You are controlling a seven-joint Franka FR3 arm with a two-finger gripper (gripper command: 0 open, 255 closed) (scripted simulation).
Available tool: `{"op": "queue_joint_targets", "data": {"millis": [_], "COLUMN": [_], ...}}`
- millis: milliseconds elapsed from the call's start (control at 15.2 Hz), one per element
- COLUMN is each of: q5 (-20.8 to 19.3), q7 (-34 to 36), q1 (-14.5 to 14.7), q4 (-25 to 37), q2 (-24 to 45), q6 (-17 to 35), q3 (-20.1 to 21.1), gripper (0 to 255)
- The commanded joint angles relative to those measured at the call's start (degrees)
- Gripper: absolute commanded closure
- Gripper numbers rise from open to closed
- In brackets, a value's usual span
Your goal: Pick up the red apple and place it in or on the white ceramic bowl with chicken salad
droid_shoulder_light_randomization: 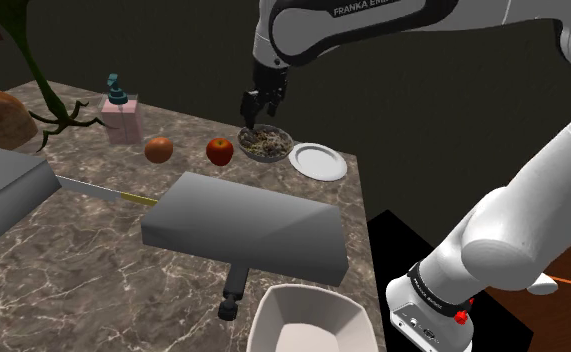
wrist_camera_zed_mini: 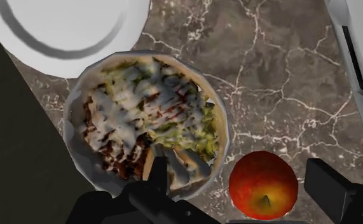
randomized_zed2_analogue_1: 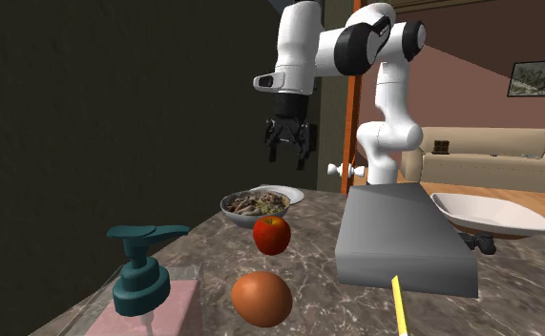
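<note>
Our gripper [droid_shoulder_light_randomization: 260, 110] hangs open, empty, upper middle of the shoulder view; we should centre over the apple [droid_shoulder_light_randomization: 219, 151], then descend straight.

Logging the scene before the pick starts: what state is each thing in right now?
gripper, open, raised above the counter, holding nothing
apple, resting on the counter beside the bowl, not gripped
bowl, upright, filled with salad, no apple in it
plate, lying flat next to the bowl
orange, resting on the counter
soap dispenser, standing upright
</note>
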Motion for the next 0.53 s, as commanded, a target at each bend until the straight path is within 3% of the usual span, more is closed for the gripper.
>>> {"op": "queue_joint_targets", "data": {"millis": [0,462], "q5": [-1.4,-6.1], "q7": [1.0,3.4], "q1": [0.8,4.3], "q4": [3.0,12.7], "q2": [4.3,17.7], "q6": [0.4,0.8], "q3": [0.8,2.1], "gripper": [0,0]}}
